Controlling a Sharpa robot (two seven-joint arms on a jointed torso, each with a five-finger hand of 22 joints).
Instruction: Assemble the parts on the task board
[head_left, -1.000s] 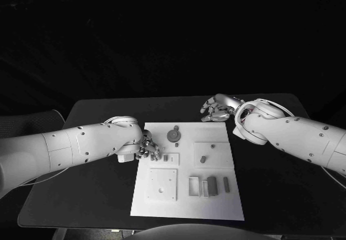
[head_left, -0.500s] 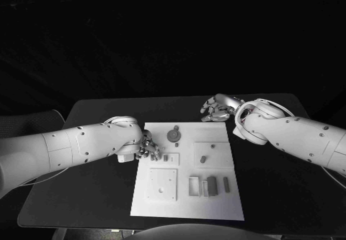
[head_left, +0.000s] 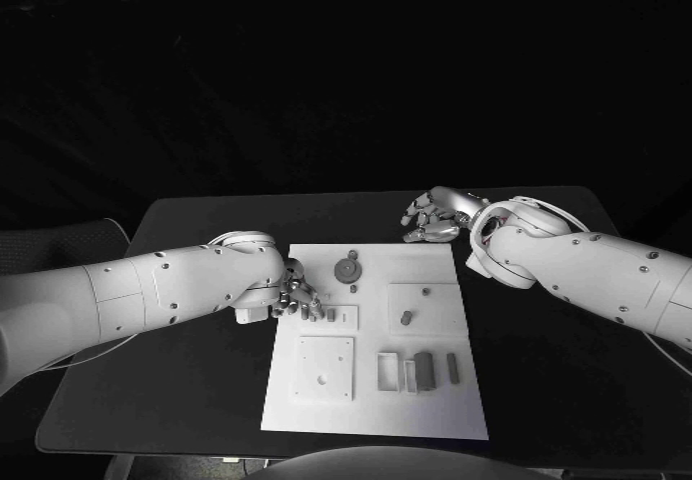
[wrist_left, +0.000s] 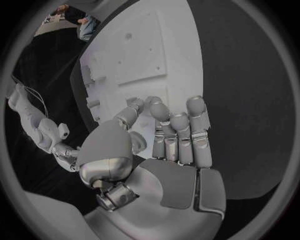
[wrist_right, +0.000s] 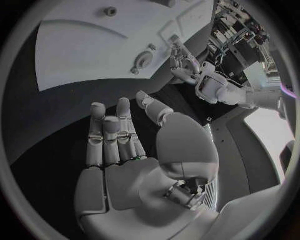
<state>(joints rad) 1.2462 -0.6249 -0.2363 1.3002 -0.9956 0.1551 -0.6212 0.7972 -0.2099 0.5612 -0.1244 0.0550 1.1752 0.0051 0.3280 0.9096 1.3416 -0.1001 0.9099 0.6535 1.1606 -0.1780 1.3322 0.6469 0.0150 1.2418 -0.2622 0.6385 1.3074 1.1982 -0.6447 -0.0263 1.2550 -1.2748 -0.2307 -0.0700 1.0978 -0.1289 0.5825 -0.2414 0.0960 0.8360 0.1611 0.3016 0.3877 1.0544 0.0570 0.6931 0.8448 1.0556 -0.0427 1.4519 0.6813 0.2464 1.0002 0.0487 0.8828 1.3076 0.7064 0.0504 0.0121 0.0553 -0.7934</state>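
On the black table (head_left: 188, 400), the left hand (head_left: 297, 298), thumb and index fingertips nearly together and empty, should settle squarely over the small grey peg (head_left: 330, 315) on the task board (head_left: 375, 420) before pinching, while the empty, loosely spread right hand (head_left: 433, 220) waits clear.

This looks like a robotics lab or test bench. A black tabletop (head_left: 216, 380) carries a white task board (head_left: 433, 262) against a dark backdrop. The right wrist view shows what may be equipment racks with cabling (wrist_right: 240, 37), though too blurred to be sure.
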